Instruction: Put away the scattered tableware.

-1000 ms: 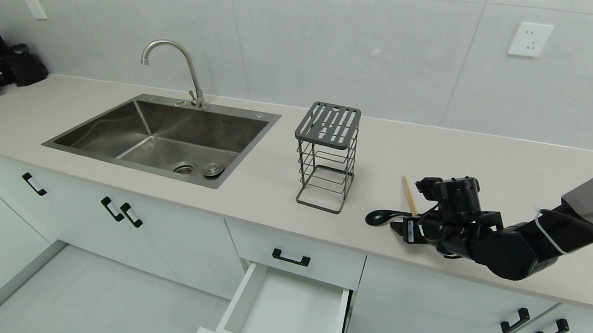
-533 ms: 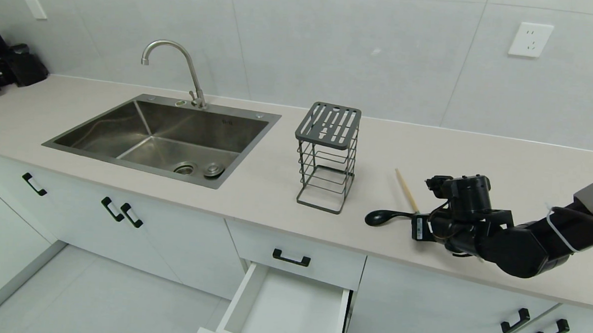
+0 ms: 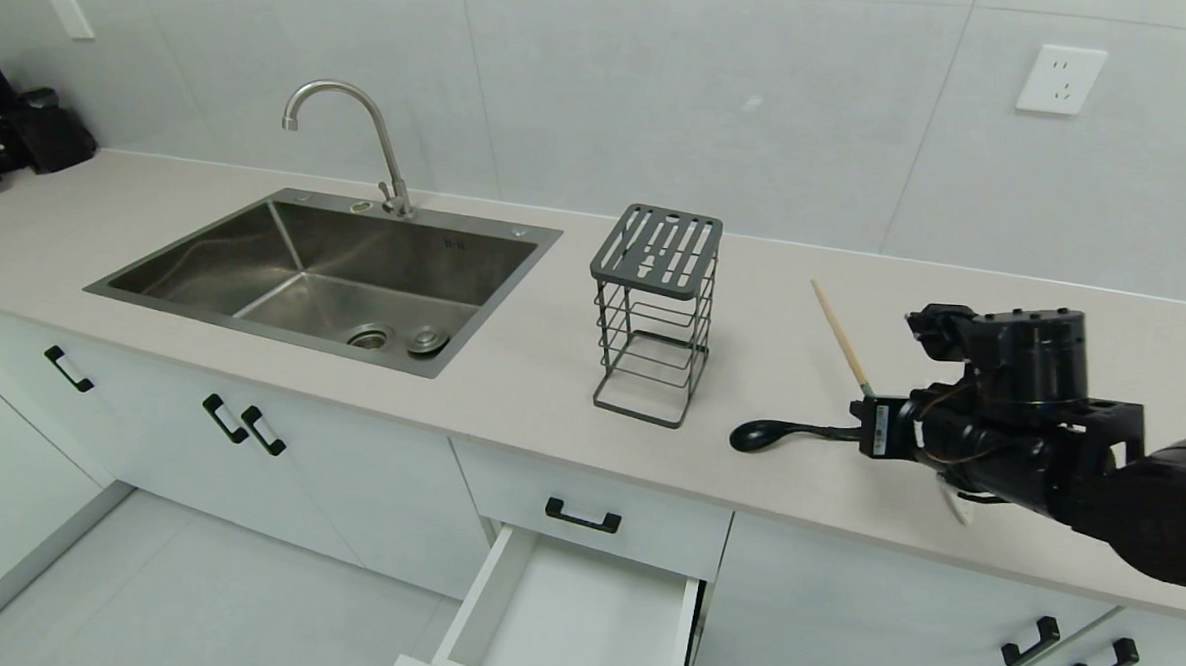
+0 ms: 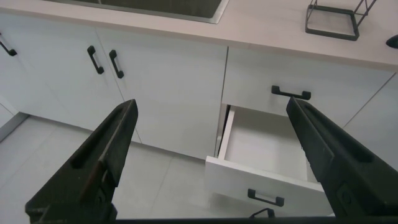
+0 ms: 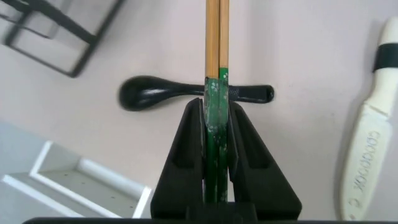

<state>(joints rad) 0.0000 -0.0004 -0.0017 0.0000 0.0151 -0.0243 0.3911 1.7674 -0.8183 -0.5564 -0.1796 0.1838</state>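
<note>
The pair of chopsticks (image 3: 841, 339) is clamped at its green-painted ends between the fingers of the right gripper (image 3: 872, 415). The bare bamboo tips slant up and toward the back wall, off the bench (image 3: 511, 369), over its right part. In the right wrist view the two sticks (image 5: 212, 50) lie side by side, pinched tight in the gripper (image 5: 216, 109).

Just below them a black spoon (image 3: 779, 433) lies flat near the bench's front edge, bowl to the left and handle pointing right toward the gripper. A white-handled utensil (image 5: 367, 137) lies on the bench near the spoon (image 5: 186, 92), apart from it.

Left of the spoon, about mid-bench, a wire rack (image 3: 654, 316) with a slotted top stands upright. Below the front edge under the rack, a white drawer (image 3: 571, 612) is pulled open. Farther left, a steel sink (image 3: 396, 254) with a curved faucet (image 3: 362, 123) is set into the bench.

The left gripper (image 4: 211, 106) hangs with fingers spread wide in front of the cabinets, over the floor, near the drawer (image 4: 267, 155).
</note>
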